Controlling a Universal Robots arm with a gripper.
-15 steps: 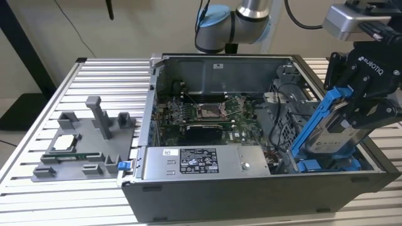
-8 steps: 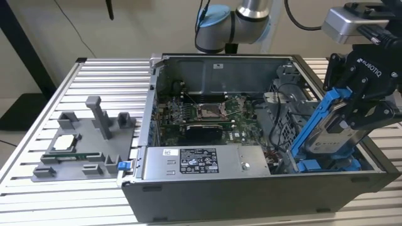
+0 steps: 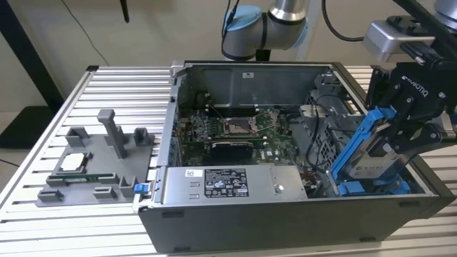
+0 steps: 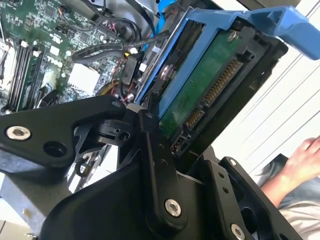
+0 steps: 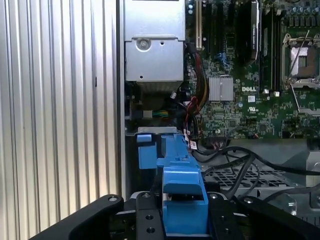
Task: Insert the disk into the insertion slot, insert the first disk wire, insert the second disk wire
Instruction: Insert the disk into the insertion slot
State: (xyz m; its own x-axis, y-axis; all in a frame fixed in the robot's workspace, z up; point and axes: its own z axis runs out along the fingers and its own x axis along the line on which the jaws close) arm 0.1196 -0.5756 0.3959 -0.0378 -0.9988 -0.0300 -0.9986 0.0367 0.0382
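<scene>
Holding the disk [image 3: 377, 156] in its bright blue plastic carrier, your jaws are closed on the disk's two broad faces. In the exterior view its long axis stands steeply tilted. The lower end is down inside the dark metal computer case [image 3: 286, 225], at the blue tabs of the insertion slot [image 3: 367, 188], and the upper end leans toward the exterior view's right. You cannot tell whether the lower end touches the tabs. The silver-grey face with the white label looks toward the exterior camera. In the second wrist view you see the flat green circuit-board underside [image 4: 200, 95] and its row of connector pins. The case sits on a ribbed aluminium desk [image 3: 121, 85], just beside a grey moulded fixture [image 3: 100, 160]. A person's hand [image 4: 306, 159] rests beyond the case.
</scene>
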